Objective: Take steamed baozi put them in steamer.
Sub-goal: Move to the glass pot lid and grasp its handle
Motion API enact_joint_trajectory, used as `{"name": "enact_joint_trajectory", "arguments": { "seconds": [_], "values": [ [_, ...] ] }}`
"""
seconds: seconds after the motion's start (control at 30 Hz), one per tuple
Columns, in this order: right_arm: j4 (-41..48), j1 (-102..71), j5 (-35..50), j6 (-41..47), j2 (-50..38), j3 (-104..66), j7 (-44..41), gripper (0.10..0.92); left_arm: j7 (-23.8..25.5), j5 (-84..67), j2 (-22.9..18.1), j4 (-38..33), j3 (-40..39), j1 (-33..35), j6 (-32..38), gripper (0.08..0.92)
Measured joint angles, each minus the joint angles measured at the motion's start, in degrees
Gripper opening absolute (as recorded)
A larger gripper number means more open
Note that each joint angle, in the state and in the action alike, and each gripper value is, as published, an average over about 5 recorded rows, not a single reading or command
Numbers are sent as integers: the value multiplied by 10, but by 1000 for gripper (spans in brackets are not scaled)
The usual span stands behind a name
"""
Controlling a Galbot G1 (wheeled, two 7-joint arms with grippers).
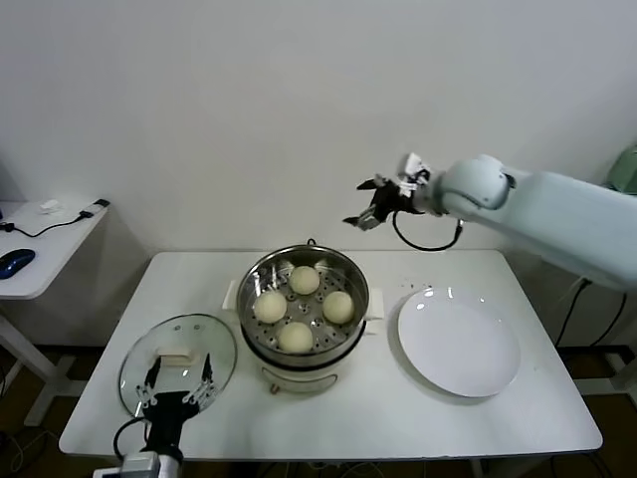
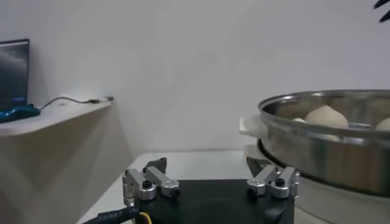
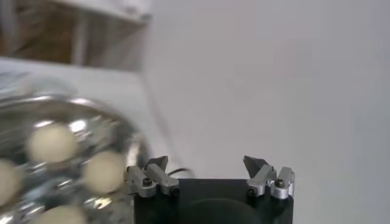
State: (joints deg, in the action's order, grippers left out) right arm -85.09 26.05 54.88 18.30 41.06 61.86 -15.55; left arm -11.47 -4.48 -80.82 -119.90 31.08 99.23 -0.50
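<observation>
Several cream-white steamed baozi point(image 1: 304, 280) lie on the perforated tray of the round steel steamer point(image 1: 354, 274) in the middle of the table. Two of their tops point(image 2: 326, 115) show over the steamer's rim point(image 2: 317, 105) in the left wrist view, and four point(image 3: 52, 143) show in the right wrist view. My right gripper point(image 1: 370, 206) hangs open and empty in the air above and behind the steamer, towards its right. My left gripper point(image 1: 177, 386) stands open and empty low at the table's front left, over the glass lid.
A round glass lid point(image 1: 189, 344) with a white handle lies left of the steamer. A flat white plate point(image 1: 459, 342), with nothing on it, lies to its right. A side table point(image 1: 40, 254) with a blue mouse and cables stands at the far left.
</observation>
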Motion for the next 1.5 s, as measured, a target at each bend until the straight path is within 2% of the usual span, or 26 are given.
{"name": "enact_joint_trajectory", "arguments": {
  "seconds": [0.17, 0.33, 0.77, 1.1, 1.5],
  "values": [
    [-25, -178, -47, -24, -51, -186, 60, 823, -1, -1, 12, 6, 1, -5, 13, 823],
    [-46, -369, -103, -60, -60, -378, 94, 823, 0, 1, 23, 12, 1, -6, 24, 823],
    [-65, -817, -239, -198, 69, -812, 96, 823, -6, 51, 47, 33, 15, -11, 65, 823],
    [-82, -1022, -299, -288, 202, -924, 89, 823, -48, 155, 55, 65, 21, -11, 100, 823],
    [-110, -1113, -348, -303, 299, -955, 103, 823, -134, 407, 84, 139, 29, -21, 88, 823]
  ]
}}
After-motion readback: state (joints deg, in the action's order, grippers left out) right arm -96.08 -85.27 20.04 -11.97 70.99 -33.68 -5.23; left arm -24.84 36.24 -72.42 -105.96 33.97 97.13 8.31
